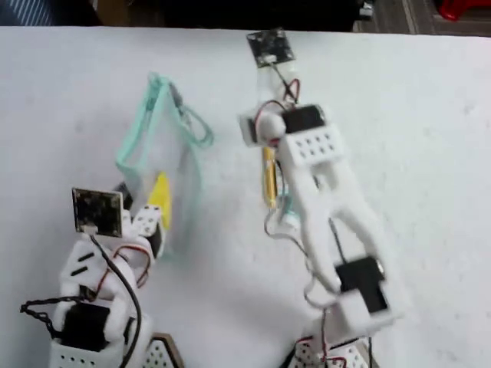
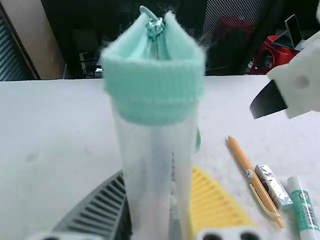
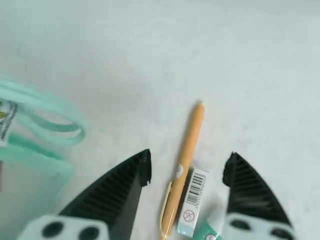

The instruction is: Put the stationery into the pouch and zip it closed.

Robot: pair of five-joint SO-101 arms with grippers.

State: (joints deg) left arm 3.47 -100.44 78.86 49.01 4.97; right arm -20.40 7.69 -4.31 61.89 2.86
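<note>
Left gripper (image 2: pixel 155 202): its grey and yellow fingers are closed on the near end of the clear plastic pouch with mint-green fabric trim (image 2: pixel 152 85), one on each side of it.
Pouch: it is held upright, its mint top raised above the white table (image 1: pixel 399 115), and runs away from the left arm. In the high view its mint edges stand apart along the top. The left gripper's yellow finger (image 1: pixel 159 201) shows through the clear wall. Whether anything lies inside cannot be told.
Zip pull: a mint tab (image 2: pixel 151 22) at the far end of the pouch.
Strap: a mint-green loop (image 3: pixel 55 117) hangs from the raised top of the pouch, on the side toward the right arm.
Right gripper (image 3: pixel 189 167): its black ribbed fingers are spread apart just above the table, one on each side of the stationery and holding nothing.
Orange pen (image 3: pixel 187 150): outside the pouch, flat on the table between the right fingers.
Small white eraser in a printed sleeve (image 3: pixel 192 200): just beside the pen.
White-and-green glue stick (image 2: pixel 302 207): on the table next to the eraser, on the side away from the pen.
</note>
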